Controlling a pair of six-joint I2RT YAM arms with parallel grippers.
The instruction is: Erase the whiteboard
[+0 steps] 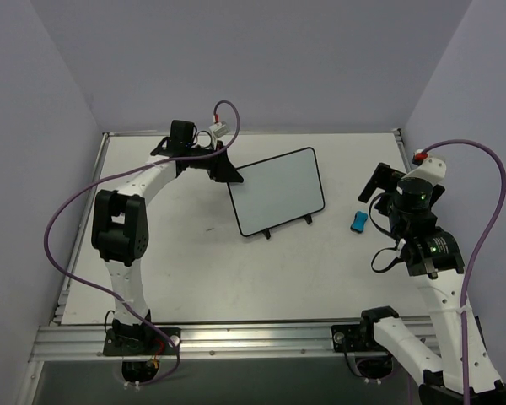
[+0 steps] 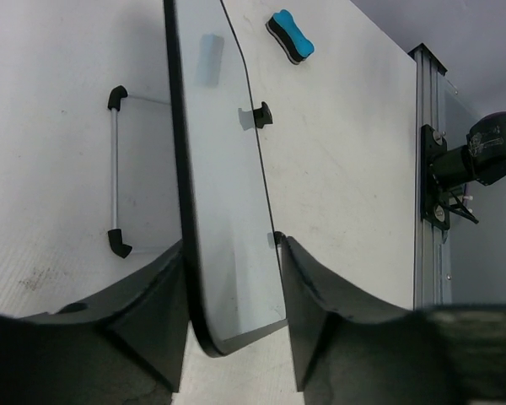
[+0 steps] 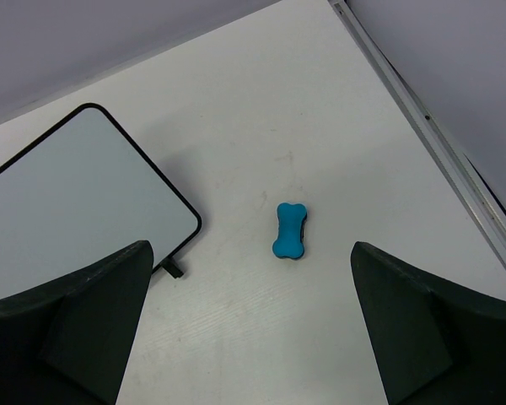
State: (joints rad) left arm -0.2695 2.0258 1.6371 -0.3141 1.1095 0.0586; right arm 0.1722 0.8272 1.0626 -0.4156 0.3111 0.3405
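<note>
Left tool (image 2: 233,253): the two fingers stand on either side of one rounded corner of the whiteboard (image 2: 223,169). The left finger (image 2: 156,304) lies against the black rim at the back. The right finger (image 2: 312,312) lies close to the front face. I cannot tell whether they are pressing on the board or merely flanking it.

The whiteboard stands tilted on the surface (image 1: 236,270), propped on its black-tipped stand bar (image 2: 114,169), which shows to the left of this tool, behind the board. The white face running away from the tool shows no marks.

Right tool (image 3: 251,253): the fingers are spread wide and hold nothing. It hangs above the surface, apart from the board. The blue bone-shaped eraser (image 3: 291,230) lies flat on the surface under this tool, in the gap between the fingers and nearer the right one, touching neither. The board's near corner and one stand foot (image 3: 174,271) sit just beside the left finger of this tool.

Seen from the left tool, the eraser lies well ahead, beyond the board's far end.
</note>
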